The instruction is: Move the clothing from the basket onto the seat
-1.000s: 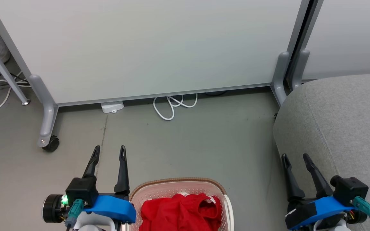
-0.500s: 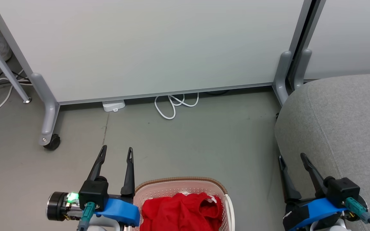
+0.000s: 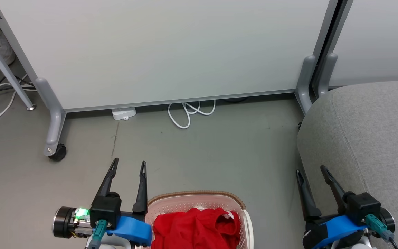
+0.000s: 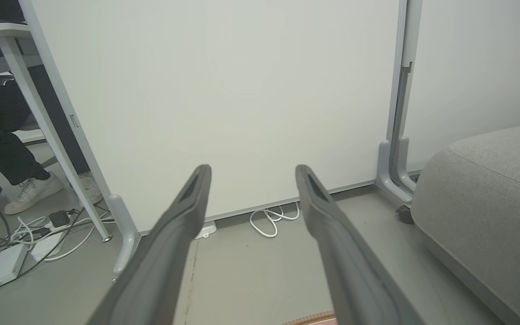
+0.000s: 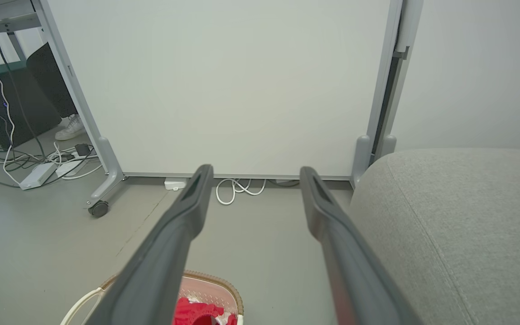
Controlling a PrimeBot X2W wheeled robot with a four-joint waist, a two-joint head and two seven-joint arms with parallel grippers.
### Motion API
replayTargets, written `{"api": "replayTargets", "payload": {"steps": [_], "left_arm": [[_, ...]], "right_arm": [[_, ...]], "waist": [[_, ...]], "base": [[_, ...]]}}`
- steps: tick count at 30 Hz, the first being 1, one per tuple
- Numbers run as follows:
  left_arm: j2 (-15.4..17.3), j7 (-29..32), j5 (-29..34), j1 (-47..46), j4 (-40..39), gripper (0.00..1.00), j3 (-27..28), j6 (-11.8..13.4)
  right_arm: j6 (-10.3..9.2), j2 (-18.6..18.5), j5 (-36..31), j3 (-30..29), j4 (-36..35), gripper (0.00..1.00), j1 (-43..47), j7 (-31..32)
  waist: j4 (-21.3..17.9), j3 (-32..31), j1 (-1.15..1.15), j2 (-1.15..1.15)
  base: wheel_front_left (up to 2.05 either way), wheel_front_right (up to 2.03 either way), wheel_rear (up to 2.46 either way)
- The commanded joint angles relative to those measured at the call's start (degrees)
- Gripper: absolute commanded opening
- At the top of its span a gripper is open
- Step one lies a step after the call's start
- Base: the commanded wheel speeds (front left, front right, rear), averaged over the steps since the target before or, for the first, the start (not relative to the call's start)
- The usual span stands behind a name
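Red clothing (image 3: 195, 230) is heaped in the basket (image 3: 199, 194) near the seat (image 3: 368, 138). The left gripper (image 3: 130, 161) and right gripper (image 3: 311, 169) are spread wide, empty.

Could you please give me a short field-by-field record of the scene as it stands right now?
clothing: red heap inside the basket
basket: on the floor, between both grippers
seat: grey, at the robot's right, no clothing on it
left gripper: open, empty, beside the basket
right gripper: open, empty, at the seat's edge
background: white partition, looped white cable below
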Motion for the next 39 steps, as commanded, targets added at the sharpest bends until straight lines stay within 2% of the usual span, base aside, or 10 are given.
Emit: {"api": "replayTargets", "payload": {"steps": [1,18,23,29,39], "left_arm": [[-0.1,-0.3,-0.1,-0.4,0.2,1.00,0.4,-0.3],[-0.9,-0.3,0.1,-0.5,1.0,1.00,1.7,-1.6],[-1.0,-0.3,0.5,-1.6,2.2,1.00,1.1,-2.7],[-0.5,-0.2,1.6,-5.3,6.2,1.00,-0.2,-4.7],[0.8,-0.2,3.8,-14.8,16.9,1.00,-4.2,-7.1]], "right_arm": [[0.03,-0.3,-0.4,-0.1,0.3,1.00,-0.3,-0.4],[0.03,-0.3,-0.2,-0.1,1.0,1.00,-0.7,-0.4],[0.03,-0.3,-0.3,0.1,1.0,1.00,-1.0,-0.4],[0.03,-0.3,-0.8,0.3,0.2,1.00,-2.4,-0.4],[0.03,-0.3,-0.9,0.0,-1.0,1.00,-7.0,-0.4]], "waist": [[0.0,0.0,0.00,0.00],[0.0,0.2,0.00,0.00],[-0.2,1.0,0.00,0.00],[-1.2,4.4,0.00,0.00],[-4.0,13.9,0.00,0.00]], "base": [[0.00,0.00,0.00],[0.00,0.00,0.00],[0.00,0.00,0.00],[0.00,0.00,0.00],[0.00,0.00,0.00]]}}
